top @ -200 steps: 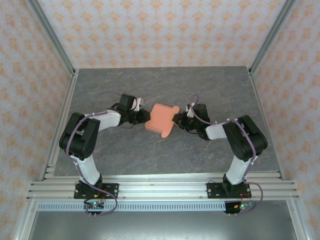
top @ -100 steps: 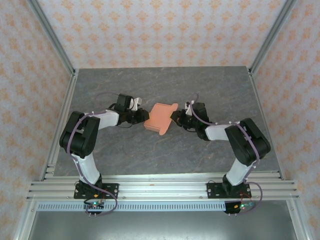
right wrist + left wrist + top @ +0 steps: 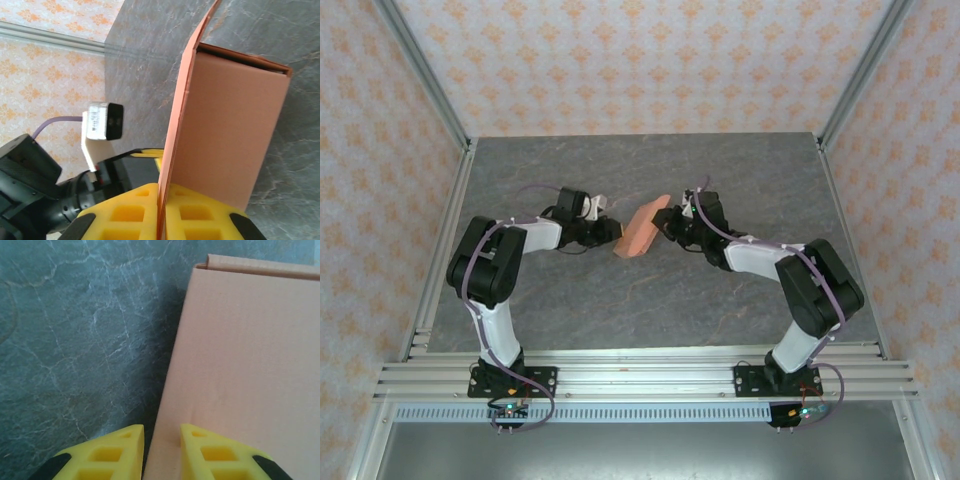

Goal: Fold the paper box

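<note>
The paper box [image 3: 642, 228] is salmon-orange card, tipped up on its edge at mid-table between my two grippers. My left gripper [image 3: 616, 232] is at its left end. In the left wrist view the box's flat panel [image 3: 250, 350] fills the right half, and its long edge runs into the narrow gap of the left gripper [image 3: 162, 427]. My right gripper [image 3: 666, 222] is at the box's right end. In the right wrist view the right gripper [image 3: 164, 186] is shut on a thin upright flap, with the box body [image 3: 225, 130] to the right of that flap.
The grey marbled table [image 3: 650, 170] is bounded by aluminium rails [image 3: 448, 250] at left and right and by patterned walls behind. The left arm's white wrist camera [image 3: 102, 122] sits close beside the flap.
The box has turned from lying nearly flat to standing on its edge. My right gripper has moved left and farther back with its flap. The left gripper has barely moved.
</note>
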Motion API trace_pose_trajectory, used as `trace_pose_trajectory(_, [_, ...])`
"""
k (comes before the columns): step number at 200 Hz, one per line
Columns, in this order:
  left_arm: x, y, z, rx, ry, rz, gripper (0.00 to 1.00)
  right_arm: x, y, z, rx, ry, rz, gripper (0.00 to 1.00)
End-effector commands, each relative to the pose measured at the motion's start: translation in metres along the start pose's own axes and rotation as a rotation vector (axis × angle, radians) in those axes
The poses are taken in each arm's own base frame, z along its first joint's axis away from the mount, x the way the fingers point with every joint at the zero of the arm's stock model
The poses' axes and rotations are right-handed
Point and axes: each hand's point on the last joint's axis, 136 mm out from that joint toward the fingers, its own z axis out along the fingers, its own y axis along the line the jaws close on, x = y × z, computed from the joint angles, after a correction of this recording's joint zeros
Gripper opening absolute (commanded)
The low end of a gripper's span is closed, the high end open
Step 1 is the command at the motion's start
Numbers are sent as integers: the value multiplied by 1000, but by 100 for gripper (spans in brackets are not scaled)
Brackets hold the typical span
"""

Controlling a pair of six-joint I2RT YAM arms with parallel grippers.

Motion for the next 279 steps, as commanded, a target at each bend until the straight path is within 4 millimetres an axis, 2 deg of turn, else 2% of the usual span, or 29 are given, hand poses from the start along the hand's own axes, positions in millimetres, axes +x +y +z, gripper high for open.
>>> trace_pose_trajectory(1, [57,45,15,-157,171,-115,25,3,-14,2,112,-12,13,10])
trace_pose_trajectory(40, [50,42,15,-178,158,-101,28,6,-29,5,232,-37,-6,10])
trace_pose_trajectory(72, [38,46,1,-254,87,-80,34,7,-37,8,276,-38,-12,10])
trace_pose_trajectory(77, [30,40,-8,-262,49,-63,35,6,-37,9,279,-38,-14,10])
trace_pose_trajectory(96, [14,40,-37,-361,-62,-16,40,6,-39,12,292,-36,-17,10])
trace_pose_trajectory(117, [2,41,-85,-485,-215,47,45,6,-37,14,305,-31,-26,10])
trace_pose_trajectory(134, [4,31,-116,-505,-327,107,51,5,-35,15,307,-33,-26,10])
trace_pose_trajectory(146, [14,14,-125,-446,-387,182,61,4,-35,16,311,-33,-29,10])
trace_pose_trajectory(177, [45,-52,-123,-280,-498,507,75,1,-31,18,314,-36,-40,10])
trace_pose_trajectory(200, [55,-81,-119,-252,-524,707,81,1,-30,17,318,-34,-48,10])
trace_pose_trajectory(225, [57,-93,-102,-317,-482,872,88,2,-32,18,319,-33,-46,10])
trace_pose_trajectory(252, [53,-103,-78,-363,-445,966,92,3,-33,19,318,-31,-45,9])
trace_pose_trajectory(279, [37,-99,-65,-459,-455,993,94,2,-31,20,310,-36,-43,9])
